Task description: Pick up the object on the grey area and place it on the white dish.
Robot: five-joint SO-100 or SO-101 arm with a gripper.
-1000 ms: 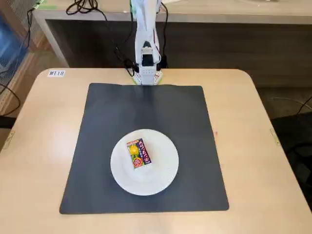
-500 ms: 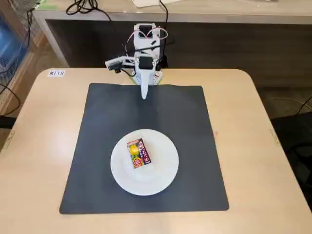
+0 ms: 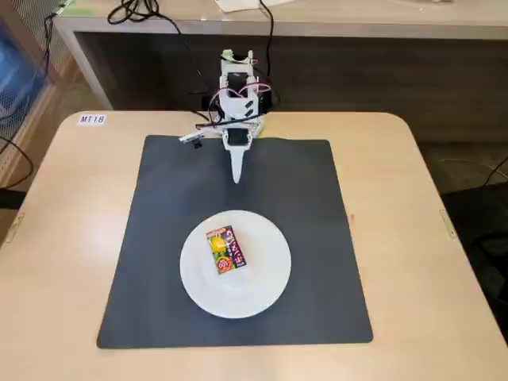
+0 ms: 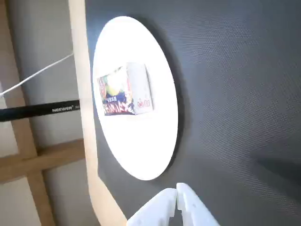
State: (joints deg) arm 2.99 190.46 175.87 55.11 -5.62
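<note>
A light wooden desk carries a small white "MT18" label near its far left corner. Black cables lie on the counter behind.

One multicoloured packet can be seen. One white plate is seen, and one dark mat. One wooden table is seen, with one robot arm and one small label.

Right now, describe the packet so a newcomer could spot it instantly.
Find the dark grey mat covering the wooden table, then the round white plate toward its near edge. The packet lies flat on that plate: small, rectangular, dark purple with white print beside a yellow fruit, green and red, the only colourful thing there.
</note>
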